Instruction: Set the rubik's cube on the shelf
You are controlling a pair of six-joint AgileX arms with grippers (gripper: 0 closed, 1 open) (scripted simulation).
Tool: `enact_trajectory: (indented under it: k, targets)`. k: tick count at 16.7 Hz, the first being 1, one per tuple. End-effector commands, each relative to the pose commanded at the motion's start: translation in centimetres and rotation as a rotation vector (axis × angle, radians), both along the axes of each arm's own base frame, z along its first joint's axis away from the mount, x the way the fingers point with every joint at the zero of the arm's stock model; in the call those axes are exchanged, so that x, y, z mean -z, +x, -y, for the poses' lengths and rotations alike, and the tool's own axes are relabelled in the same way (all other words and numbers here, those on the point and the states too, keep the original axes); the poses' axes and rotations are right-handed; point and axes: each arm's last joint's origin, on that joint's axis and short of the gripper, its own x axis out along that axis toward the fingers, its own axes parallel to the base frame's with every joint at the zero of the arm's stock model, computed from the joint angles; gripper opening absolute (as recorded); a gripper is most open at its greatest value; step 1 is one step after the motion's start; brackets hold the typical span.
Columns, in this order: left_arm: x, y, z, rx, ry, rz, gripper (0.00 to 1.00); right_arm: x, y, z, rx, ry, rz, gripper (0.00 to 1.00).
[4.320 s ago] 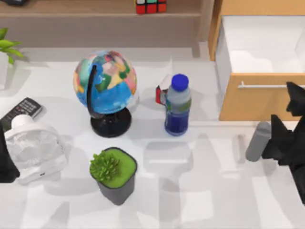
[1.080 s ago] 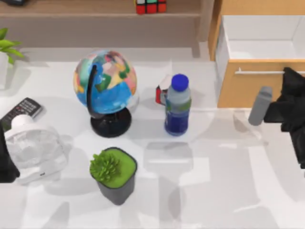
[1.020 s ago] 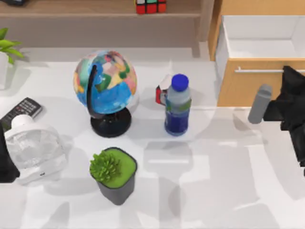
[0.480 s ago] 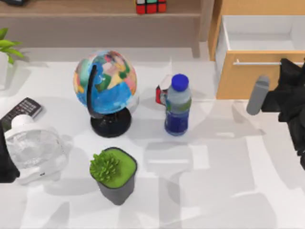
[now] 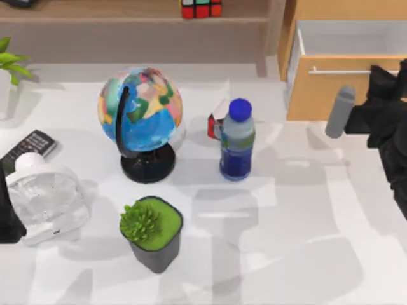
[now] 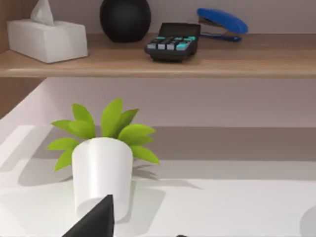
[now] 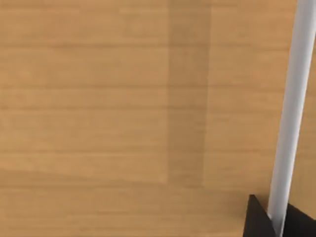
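Note:
The rubik's cube (image 5: 201, 8) rests on the light-brown wooden shelf (image 5: 114, 10) at the back, near the top view's upper edge. My right gripper (image 5: 386, 75) is far from it at the back right, against the light-wood drawer (image 5: 331, 89). In the right wrist view its black fingertips (image 7: 256, 219) sit on either side of the silver bar handle (image 7: 291, 108), shut on it. My left arm (image 5: 7, 219) stays parked at the left edge, its gripper (image 6: 145, 232) open.
On the table stand a globe (image 5: 140, 111), a blue-capped bottle (image 5: 237, 141) with a small red-and-white box (image 5: 213, 124) behind it, a dark potted plant (image 5: 151, 231), a white fan (image 5: 44, 200), a remote (image 5: 28, 149) and a white-potted plant (image 6: 102, 173). The shelf also carries a tissue box (image 6: 47, 38) and a calculator (image 6: 173, 42).
The drawer has slid back into its cabinet, with my right gripper moving toward the back along with its handle. The cube and the left arm have not moved.

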Motion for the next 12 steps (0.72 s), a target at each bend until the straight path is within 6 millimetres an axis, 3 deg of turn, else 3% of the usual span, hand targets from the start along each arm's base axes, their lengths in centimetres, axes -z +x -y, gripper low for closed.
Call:
enact_trajectory:
  k: [8, 12]
  targets:
    - [0.0, 0.0, 0.0, 0.0, 0.0, 0.0, 1.0, 0.0, 3.3, 0.1, 0.0, 0.0, -0.002, 0.0]
    - [0.0, 0.0, 0.0, 0.0, 0.0, 0.0, 1.0, 0.0, 3.5, 0.1, -0.002, 0.0, -0.004, 0.0]
